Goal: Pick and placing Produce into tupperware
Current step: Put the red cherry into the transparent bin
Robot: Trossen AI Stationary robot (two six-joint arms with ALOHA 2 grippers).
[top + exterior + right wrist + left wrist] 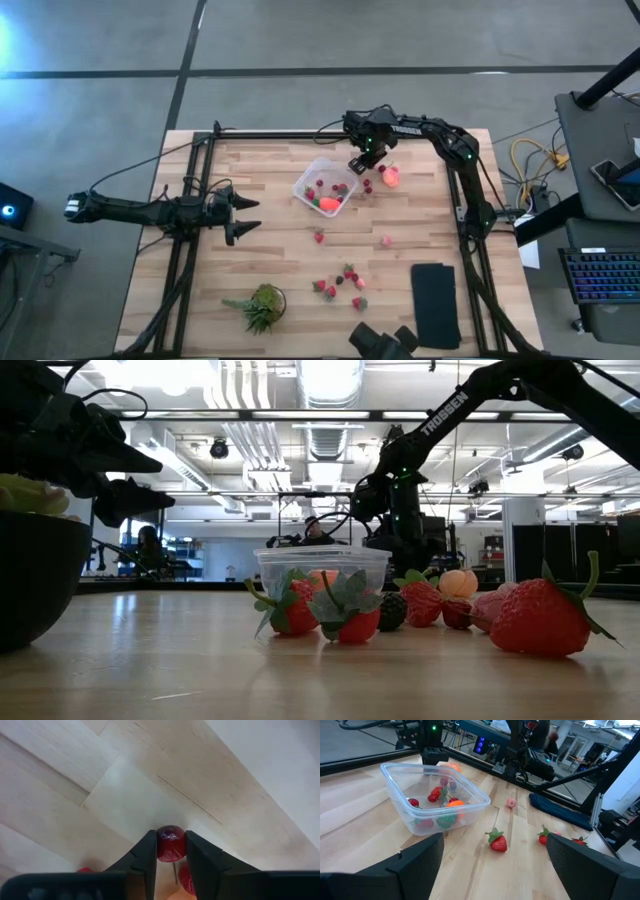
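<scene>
The clear tupperware (325, 187) stands mid-table and holds the orange carrot piece (329, 204) and a few red pieces. Just past its far right corner, my right gripper (359, 165) points down and is shut on a small dark red round piece (171, 842). The pink-orange round fruit (391, 177) lies on the table to that gripper's right. Strawberries lie loose on the wood: one (319, 237) near the tub and a cluster (340, 285) toward the near edge. My left gripper (245, 215) waits open at the table's left, level and aimed at the tub (435, 795). My right gripper pinches the dark red round piece (171, 851) between its two fingertips, one on each side. The fingers come from above, pointing down. A thin stem (173, 870) hangs below the piece. Whether the piece rests on the wood or is lifted clear, I cannot tell.
A spiky green plant (262, 305) sits near the front left. A flat black pad (435, 305) lies at the front right. A small pink piece (386, 241) lies right of centre. Black frame rails (200, 180) run along the table's left, far and right sides.
</scene>
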